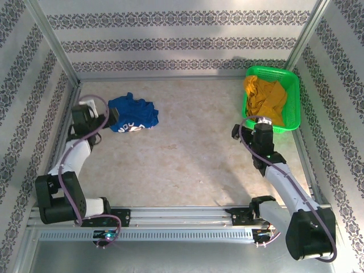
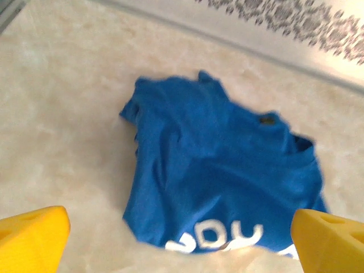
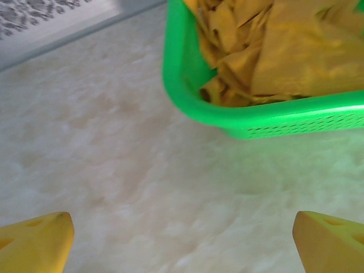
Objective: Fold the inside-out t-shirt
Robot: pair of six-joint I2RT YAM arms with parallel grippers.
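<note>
The inside-out t-shirt (image 1: 134, 114) lies crumpled in a royal-blue heap on the table at the back left, with whitish letters along its near edge. In the left wrist view the t-shirt (image 2: 216, 165) lies just ahead of my left gripper (image 2: 182, 250), whose yellow fingers (image 2: 34, 239) stand wide apart with nothing between them. From above, the left gripper (image 1: 114, 119) sits at the shirt's left edge. My right gripper (image 1: 261, 121) hovers in front of the green basket, open and empty; its fingertips (image 3: 330, 242) frame bare table.
A green basket (image 1: 293, 85) holding a mustard-yellow garment (image 1: 265, 98) stands at the back right. In the right wrist view the basket's rim (image 3: 267, 116) and the garment (image 3: 284, 51) are close ahead. Patterned walls enclose the table on three sides.
</note>
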